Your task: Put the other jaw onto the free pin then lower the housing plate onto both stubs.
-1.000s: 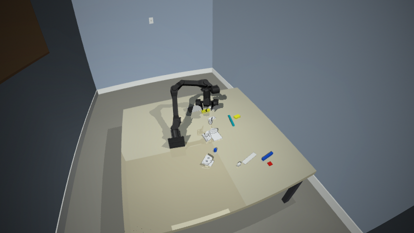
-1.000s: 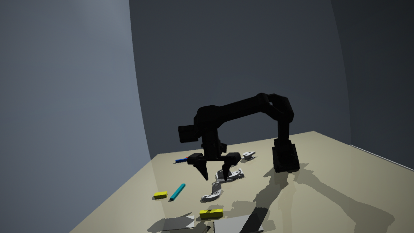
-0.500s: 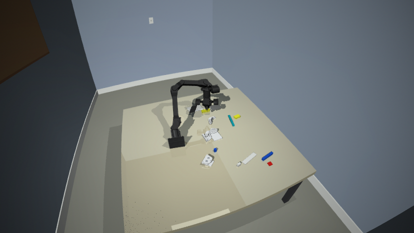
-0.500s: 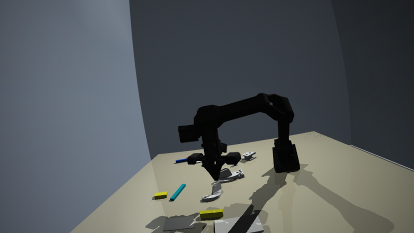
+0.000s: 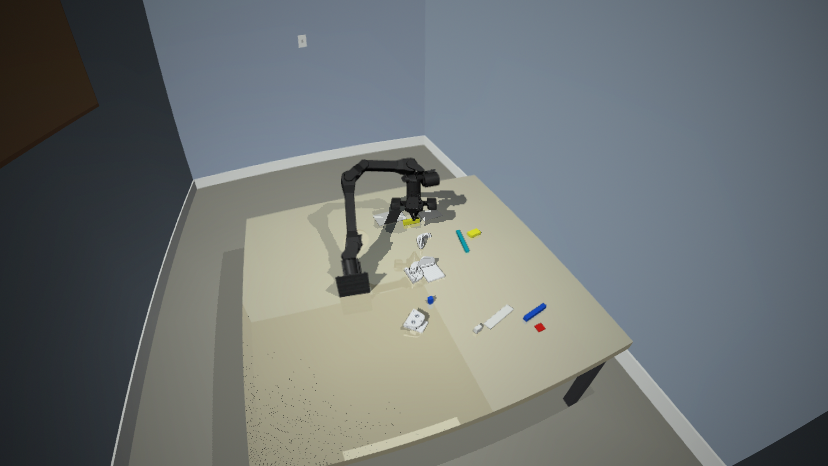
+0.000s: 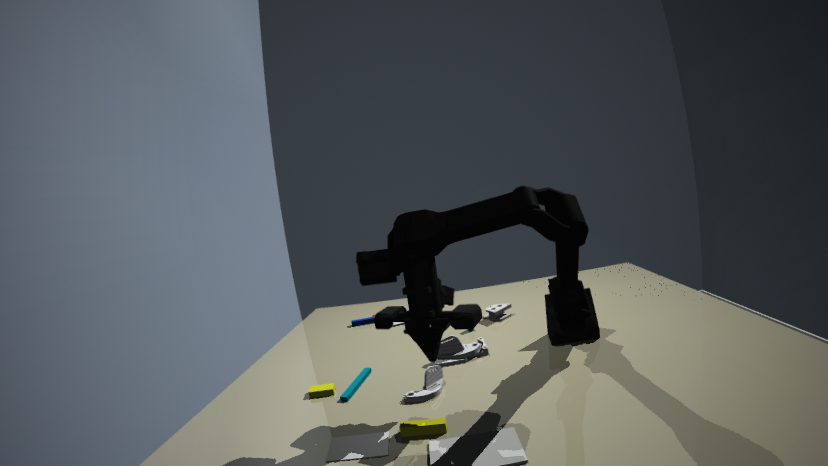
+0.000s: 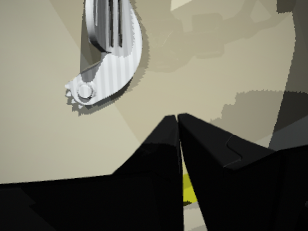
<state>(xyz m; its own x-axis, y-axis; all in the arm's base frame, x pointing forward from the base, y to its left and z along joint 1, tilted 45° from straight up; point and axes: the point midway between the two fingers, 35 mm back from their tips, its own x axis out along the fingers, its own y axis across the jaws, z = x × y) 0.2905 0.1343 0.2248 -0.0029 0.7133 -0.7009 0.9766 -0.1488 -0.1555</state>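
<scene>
My gripper (image 5: pixel 414 218) (image 6: pixel 432 360) (image 7: pixel 177 124) is shut and empty, pointing down above the table. The loose white jaw (image 5: pixel 422 241) (image 6: pixel 433 379) (image 7: pixel 117 69) lies on the table, its toothed end with a round boss at lower left in the wrist view, ahead and left of my fingertips. The white base assembly (image 5: pixel 413 273) (image 6: pixel 476 349) with the other jaw stands farther along the table; its pins and tooth contact are too small to make out. The white housing plate (image 5: pixel 415 318) (image 6: pixel 498 309) with two round holes is apart from it, beyond the base assembly.
A yellow block (image 5: pixel 411 222) (image 6: pixel 423 429) (image 7: pixel 189 193) stands between two flat plates near the gripper. A teal bar (image 5: pixel 462 240) (image 6: pixel 355 384) and another yellow block (image 5: pixel 474 232) (image 6: pixel 321 390) lie to one side. Blue, white and red pieces lie farther off.
</scene>
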